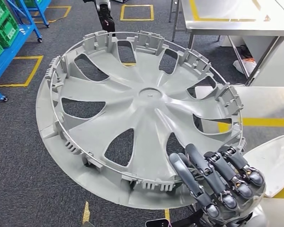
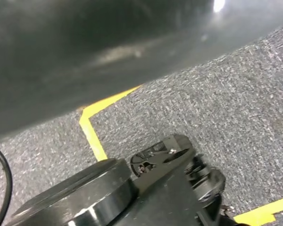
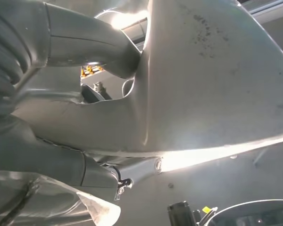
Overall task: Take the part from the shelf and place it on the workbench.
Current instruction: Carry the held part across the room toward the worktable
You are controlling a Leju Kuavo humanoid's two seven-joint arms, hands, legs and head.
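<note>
While the big grey part (image 1: 140, 113) hangs above the carpeted floor (image 1: 22, 156), the right hand (image 1: 219, 182) clamps its near rim: dark, jointed fingers (image 1: 205, 172) curl over the upper face at the edge nearest the robot, and in the right wrist view a thick grey thumb (image 3: 94, 40) presses against the underside of the part (image 3: 211, 80), so the plastic is pinched between thumb and fingers. The part is a round wheel cover of matte light-grey moulded plastic, tilted a little, with curved spokes sweeping out from a small flat hub, teardrop openings between them, and a ring of ribbed clips standing along the rim. Its underside looks smooth and glossy, catching bright glare.

The left hand I cannot judge; the left wrist view gives a dark blurred surface close to the lens, speckled grey carpet (image 2: 218, 103) and a yellow floor line (image 2: 94, 132).

Beyond the part stands a metal-legged workbench with a pale tabletop (image 1: 237, 16), well apart from it. Blue shelving (image 1: 15, 40) carries green crates (image 1: 1, 21) at the far left, and yellow tape squares mark the floor.
</note>
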